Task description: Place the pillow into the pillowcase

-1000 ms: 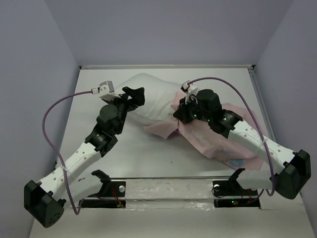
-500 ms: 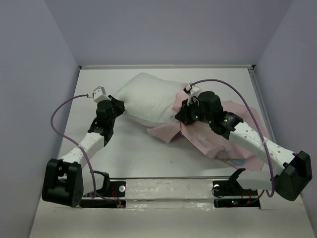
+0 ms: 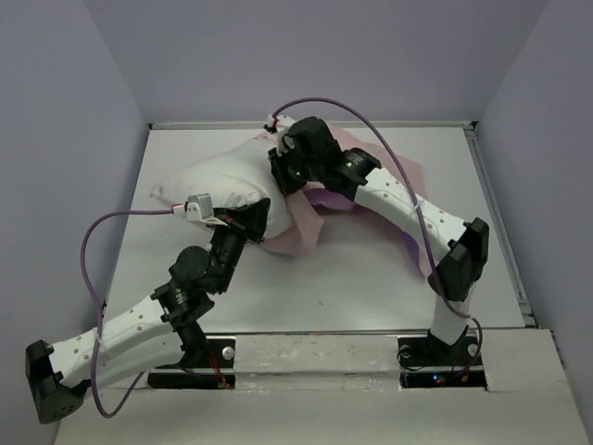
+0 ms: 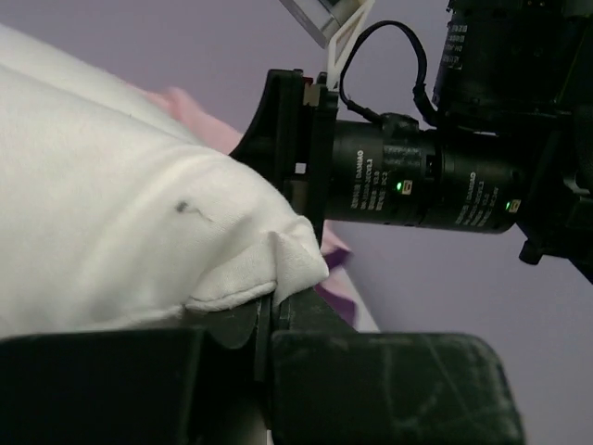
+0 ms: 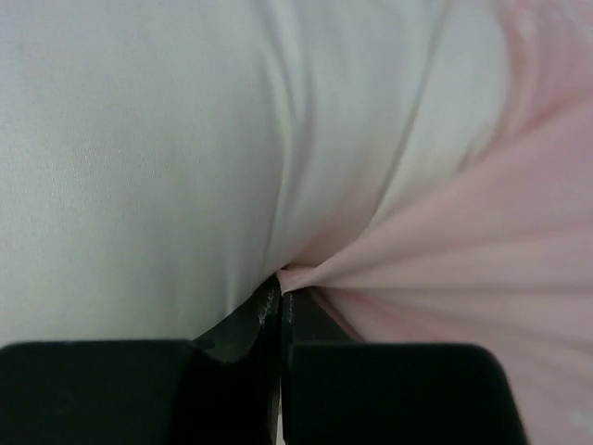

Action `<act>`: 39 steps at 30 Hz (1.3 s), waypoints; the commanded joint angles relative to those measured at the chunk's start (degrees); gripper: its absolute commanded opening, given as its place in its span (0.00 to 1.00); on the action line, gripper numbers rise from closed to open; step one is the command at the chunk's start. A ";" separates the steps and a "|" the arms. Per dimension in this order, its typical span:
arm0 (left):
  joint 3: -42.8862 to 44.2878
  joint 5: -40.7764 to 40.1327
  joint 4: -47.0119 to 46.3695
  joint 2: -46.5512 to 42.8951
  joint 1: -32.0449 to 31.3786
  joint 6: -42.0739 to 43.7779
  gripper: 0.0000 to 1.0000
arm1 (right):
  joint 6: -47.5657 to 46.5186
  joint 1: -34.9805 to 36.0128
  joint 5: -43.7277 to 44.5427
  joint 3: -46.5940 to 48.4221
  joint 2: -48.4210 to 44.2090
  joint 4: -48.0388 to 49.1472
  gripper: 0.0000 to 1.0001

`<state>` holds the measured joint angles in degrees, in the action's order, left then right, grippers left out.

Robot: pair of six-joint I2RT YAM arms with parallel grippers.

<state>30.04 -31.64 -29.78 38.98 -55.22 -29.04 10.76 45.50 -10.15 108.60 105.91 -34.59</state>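
The white pillow point(image 3: 208, 181) lies at the back left of the table. Its near right corner point(image 4: 278, 269) is pinched in my left gripper point(image 3: 258, 222) point(image 4: 271, 311), which is shut on it. The pale pink pillowcase point(image 3: 298, 232) drapes off the pillow's right end and trails to the right point(image 3: 403, 176). My right gripper point(image 3: 283, 176) point(image 5: 281, 289) is shut on the pillowcase's pink edge point(image 5: 482, 250), pressed against the pillow point(image 5: 139, 139). In the left wrist view the right arm's black wrist point(image 4: 417, 185) hangs just beyond the pillow corner.
Lavender walls close in the table point(image 3: 371, 287) on the left, back and right. The right arm reaches from the near right across the pillowcase. A purple cable point(image 3: 102, 241) loops off the left arm.
My left gripper came round to the pillow's near right corner and shut on it. The right arm carried the pillowcase edge up and left over the pillow's end. The pillow shifted left.
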 commanded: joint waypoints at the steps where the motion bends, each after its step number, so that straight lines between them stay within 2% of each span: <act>1: 5.64 0.35 -7.12 1.97 -8.31 5.83 0.00 | -2.87 9.09 -2.85 4.55 -10.60 9.50 0.00; 2: 4.60 -1.74 -7.66 2.41 -9.54 6.01 0.00 | -2.85 8.39 -1.55 -3.31 -16.90 12.58 0.00; 4: 3.10 -4.21 -8.45 3.29 -12.27 5.05 0.00 | -1.29 5.15 -0.48 -8.64 -20.64 17.25 0.00; 6: -0.24 -6.67 -10.73 3.82 -13.85 3.99 0.00 | 2.57 -2.84 -3.45 -10.25 -20.75 17.36 0.00; 8: -2.17 -9.92 -11.35 5.66 -14.73 3.20 0.00 | 3.56 -5.15 -5.23 -8.15 -18.56 15.88 0.00; 9: -2.53 -10.89 -11.44 8.28 -14.91 3.28 0.00 | 3.21 -4.63 -7.14 -3.18 -16.98 14.39 0.00; 10: -2.79 -13.69 -11.88 9.70 -15.09 3.37 0.00 | 3.38 -3.84 -12.64 -0.87 -13.48 11.15 0.00; 12: -2.62 -16.86 -12.58 13.46 -15.09 4.51 0.00 | 1.46 2.10 -11.66 0.82 -12.04 8.24 0.00; 13: -2.53 -20.79 -13.02 14.45 -15.00 5.56 0.00 | -0.72 4.06 -7.82 -2.91 -14.13 6.83 0.00; 15: -2.10 -23.72 -13.02 16.90 -14.57 7.40 0.00 | -1.53 6.53 -8.82 -11.08 -18.96 8.56 0.00; 16: -2.18 -24.34 -13.28 17.96 -14.30 7.94 0.00 | 0.20 6.54 -10.22 -16.00 -21.94 14.32 0.00; 17: -2.36 -23.65 -14.33 19.28 -13.34 7.86 0.00 | 1.00 6.54 -11.11 -24.49 -27.54 17.51 0.00; 18: -2.36 -22.17 -15.04 22.86 -12.81 6.29 0.00 | 0.93 6.54 -10.42 -26.57 -28.99 19.36 0.00; 22: -1.30 -19.17 -21.26 33.51 -11.67 2.15 0.00 | -1.00 3.90 -13.92 -22.65 -25.06 15.96 0.00; 27: 0.89 -14.25 -27.70 42.56 -10.43 -2.51 0.00 | -1.80 0.57 -13.76 -26.66 -28.20 17.35 0.00; 29: 1.33 -14.67 -31.65 43.02 -11.92 -0.24 0.00 | -1.19 -3.20 -15.68 -29.83 -29.70 18.06 0.00; 30: 2.12 -16.16 -32.09 42.85 -12.80 0.73 0.00 | -0.31 -8.70 -17.86 -34.46 -30.92 19.02 0.00; 32: 2.48 -17.40 -33.93 42.49 -13.77 2.31 0.00 | 3.81 -13.22 -25.31 -39.14 -31.46 24.99 0.00; 35: 3.00 -17.32 -36.13 44.42 -13.60 2.85 0.00 | 4.35 -14.12 -25.96 -41.80 -30.94 24.84 0.00; 37: 3.27 -15.48 -38.58 46.27 -13.51 3.02 0.00 | 4.00 -14.12 -21.61 -42.85 -31.46 22.48 0.00; 38: 3.09 -13.30 -40.25 46.36 -13.68 2.76 0.01 | 3.74 -14.12 -14.70 -45.64 -33.03 22.02 0.00; 39: 2.92 -12.75 -40.36 46.27 -13.68 2.41 0.06 | 3.65 -14.64 -12.55 -47.41 -33.74 21.85 0.00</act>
<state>31.00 -45.04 -61.12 84.16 -69.30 -26.59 12.69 29.80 -25.21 65.17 76.66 -15.20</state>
